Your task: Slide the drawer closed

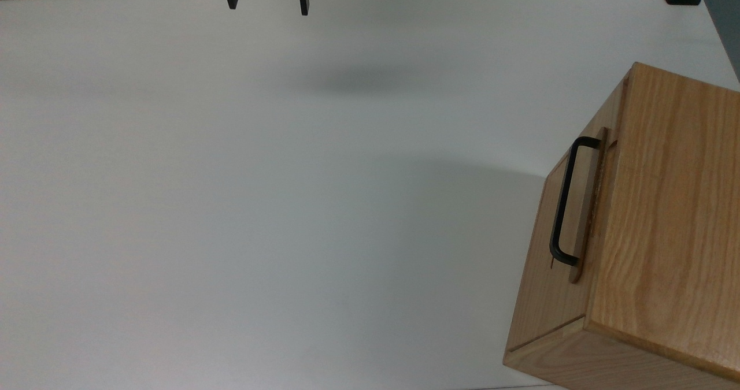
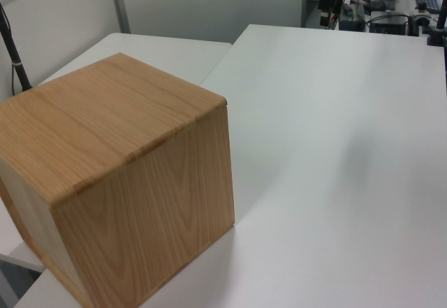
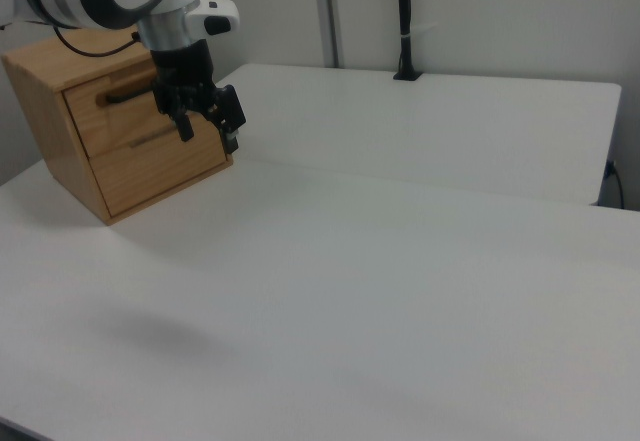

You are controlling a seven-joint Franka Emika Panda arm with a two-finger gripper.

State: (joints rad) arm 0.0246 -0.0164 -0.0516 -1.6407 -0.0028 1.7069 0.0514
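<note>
Hovering above the far edge of the table (image 1: pixel 231 176) at the top view's top, my gripper (image 1: pixel 267 2) hangs with fingers (image 1: pixel 232 0) spread wide, holding nothing. Well apart from me, the drawer (image 1: pixel 587 205) sits in the cabinet (image 1: pixel 665 216) at the top view's right edge, its front standing flush, black handle (image 1: pixel 565 200) facing the open table

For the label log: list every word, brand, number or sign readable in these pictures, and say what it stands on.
None can be read.
The cabinet, the drawer with its black handle, the white table and the gripper carry no legible text.
</note>
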